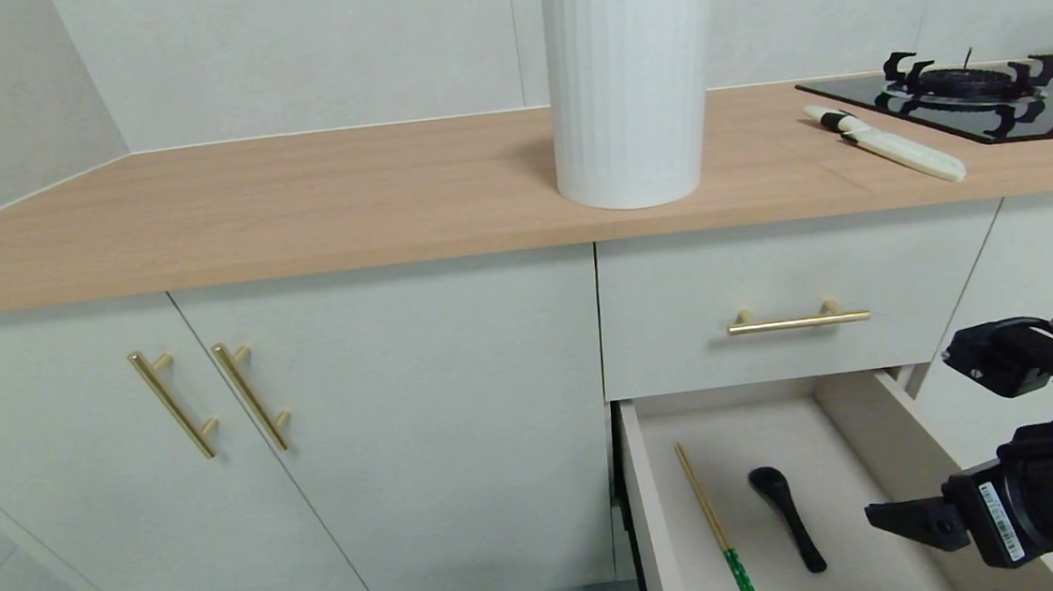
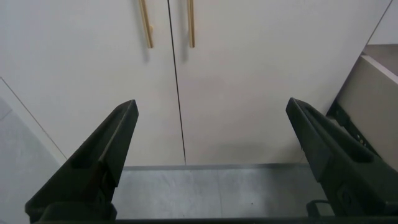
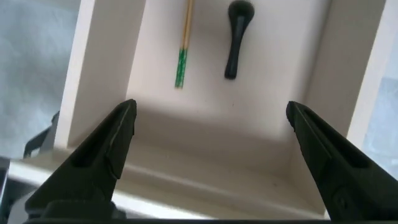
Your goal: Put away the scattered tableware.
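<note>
The lower drawer (image 1: 645, 512) stands pulled out beneath the counter. Inside it lie a pair of wooden chopsticks with green ends (image 1: 716, 532) and a black spoon (image 1: 786, 516), side by side and apart. My right gripper (image 1: 918, 434) hangs open over the drawer's right side with nothing between its fingers. Its wrist view looks down on the chopsticks (image 3: 183, 46), the spoon (image 3: 236, 34) and the drawer wall (image 3: 99, 68) past the open gripper (image 3: 211, 118). A white knife (image 1: 886, 143) lies on the counter by the stove. My left gripper (image 2: 211, 112) is open and empty, low in front of the cabinet doors.
A tall white ribbed container (image 1: 627, 76) stands on the wooden counter (image 1: 294, 201). A black gas hob (image 1: 971, 91) sits at the far right. The upper drawer with a gold handle (image 1: 799, 319) is closed. Two cabinet doors with gold handles (image 1: 173, 403) are closed on the left.
</note>
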You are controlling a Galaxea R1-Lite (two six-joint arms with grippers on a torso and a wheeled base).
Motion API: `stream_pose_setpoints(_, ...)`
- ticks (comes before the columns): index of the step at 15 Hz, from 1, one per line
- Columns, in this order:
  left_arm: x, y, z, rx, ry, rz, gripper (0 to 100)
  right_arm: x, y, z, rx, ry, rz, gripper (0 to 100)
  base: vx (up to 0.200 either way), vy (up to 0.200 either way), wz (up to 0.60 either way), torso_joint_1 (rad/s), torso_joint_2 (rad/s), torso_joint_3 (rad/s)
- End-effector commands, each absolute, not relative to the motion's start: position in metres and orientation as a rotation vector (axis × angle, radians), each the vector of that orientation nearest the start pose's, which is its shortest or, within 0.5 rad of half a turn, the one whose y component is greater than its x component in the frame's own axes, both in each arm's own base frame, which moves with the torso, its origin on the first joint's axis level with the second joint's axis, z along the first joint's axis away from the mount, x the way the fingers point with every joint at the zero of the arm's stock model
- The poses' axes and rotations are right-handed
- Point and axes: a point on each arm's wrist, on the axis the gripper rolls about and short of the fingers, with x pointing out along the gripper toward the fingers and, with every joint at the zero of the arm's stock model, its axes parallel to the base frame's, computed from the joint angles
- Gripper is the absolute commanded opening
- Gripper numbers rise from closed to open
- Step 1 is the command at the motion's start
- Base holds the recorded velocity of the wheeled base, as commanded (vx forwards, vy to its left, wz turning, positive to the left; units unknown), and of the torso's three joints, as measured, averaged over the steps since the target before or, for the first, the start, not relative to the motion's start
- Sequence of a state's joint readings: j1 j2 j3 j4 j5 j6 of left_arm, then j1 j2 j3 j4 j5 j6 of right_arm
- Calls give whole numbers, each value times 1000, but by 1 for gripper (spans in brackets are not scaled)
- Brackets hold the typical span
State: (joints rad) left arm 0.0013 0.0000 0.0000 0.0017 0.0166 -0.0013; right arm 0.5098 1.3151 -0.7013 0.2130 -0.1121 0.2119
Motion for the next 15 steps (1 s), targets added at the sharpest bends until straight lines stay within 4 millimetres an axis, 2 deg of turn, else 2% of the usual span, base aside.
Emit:
stream_pose_setpoints(1,-23,0,75,-2,2,18,100,155,86,178,-57,815,300,100,-200,0,0,2,2,-7)
stream_pose_setpoints(9,-23,0,75,-2,2,18,100,146,95,164,-131,919,351,100,-200,0,0,1,4,2)
stream_pose_setpoints(15,-23,0,75,-2,2,18,100,146,112,130,-217,1076,407,100,0,0,0,0,0,0)
